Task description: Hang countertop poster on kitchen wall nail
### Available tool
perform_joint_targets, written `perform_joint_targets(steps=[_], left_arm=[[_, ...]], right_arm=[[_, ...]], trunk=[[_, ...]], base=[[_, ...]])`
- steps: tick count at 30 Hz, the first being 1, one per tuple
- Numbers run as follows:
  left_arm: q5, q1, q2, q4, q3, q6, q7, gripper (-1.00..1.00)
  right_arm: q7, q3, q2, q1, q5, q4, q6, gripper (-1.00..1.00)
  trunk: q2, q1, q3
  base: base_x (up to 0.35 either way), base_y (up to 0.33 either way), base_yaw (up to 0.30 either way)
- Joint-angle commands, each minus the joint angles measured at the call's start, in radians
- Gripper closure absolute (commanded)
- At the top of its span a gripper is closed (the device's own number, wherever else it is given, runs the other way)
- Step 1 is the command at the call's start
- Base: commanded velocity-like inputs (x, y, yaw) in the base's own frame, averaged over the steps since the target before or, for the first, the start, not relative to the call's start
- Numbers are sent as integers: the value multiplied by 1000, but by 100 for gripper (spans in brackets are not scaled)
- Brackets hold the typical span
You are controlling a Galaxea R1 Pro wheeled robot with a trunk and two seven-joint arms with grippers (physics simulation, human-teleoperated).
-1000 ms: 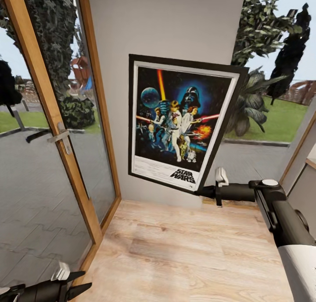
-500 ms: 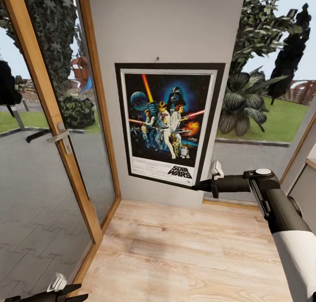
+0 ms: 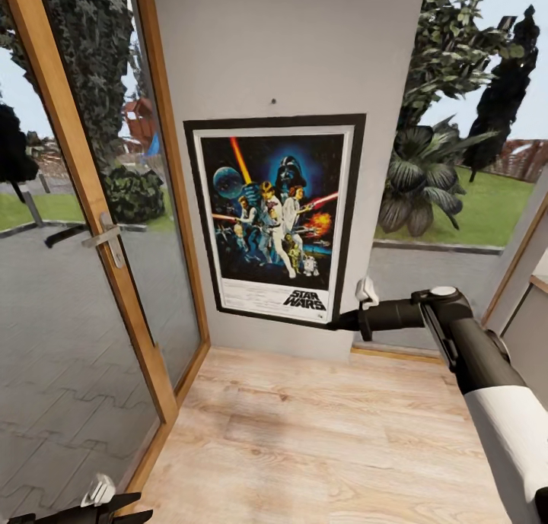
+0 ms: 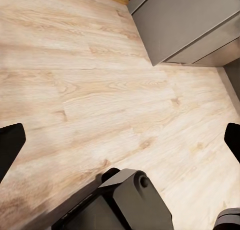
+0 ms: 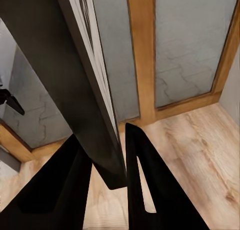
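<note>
The Star Wars poster (image 3: pixel 274 216) is held up in the air in front of the grey wall, its top edge just below a small wall nail (image 3: pixel 273 100). My right gripper (image 3: pixel 340 322) is shut on the poster's lower right corner. In the right wrist view the poster's black frame edge (image 5: pixel 95 89) runs between the two dark fingers of the right gripper (image 5: pixel 117 175). My left gripper (image 3: pixel 114 501) hangs low near the floor, open and empty; in the left wrist view the left gripper (image 4: pixel 120 140) has its fingers spread wide over wooden floor. The kitchen countertop is out of view.
A wood-framed glass door (image 3: pixel 106 235) with a handle stands to the left of the grey wall (image 3: pixel 289 45). Glass with garden plants behind it lies to the right. Light wooden floor (image 3: pixel 320 433) spreads below. A grey cabinet (image 4: pixel 190 24) stands on the floor.
The poster swung from tilted to more upright and shifted left, uncovering the nail above it. My right gripper moved left with it. My left gripper sank lower.
</note>
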Motion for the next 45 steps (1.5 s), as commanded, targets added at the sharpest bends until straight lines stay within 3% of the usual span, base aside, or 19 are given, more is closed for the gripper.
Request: perform_joint_targets(steps=[1,20,25,45], left_arm=[[-8,-1,-1,-1,4,11,-7,-100],[-9,-1,0,-1,4,10,-7,-100],[-8,-1,1,-1,4,10,-7,-100],[-8,-1,1,-1,4,11,-7,-100]], right_arm=[[5,7,0,-3,4,-1,12,100],[5,21,2,-150,-7,3,162,100],[3,22,35,-189,-3,6,184,100],[4,22,38,-207,-2,7,185,100]], trunk=[[-2,1,-2],[-2,1,-2],[-2,1,-2],[-2,1,-2]], base=[[0,0,0],[0,0,0],[0,0,0],[0,0,0]])
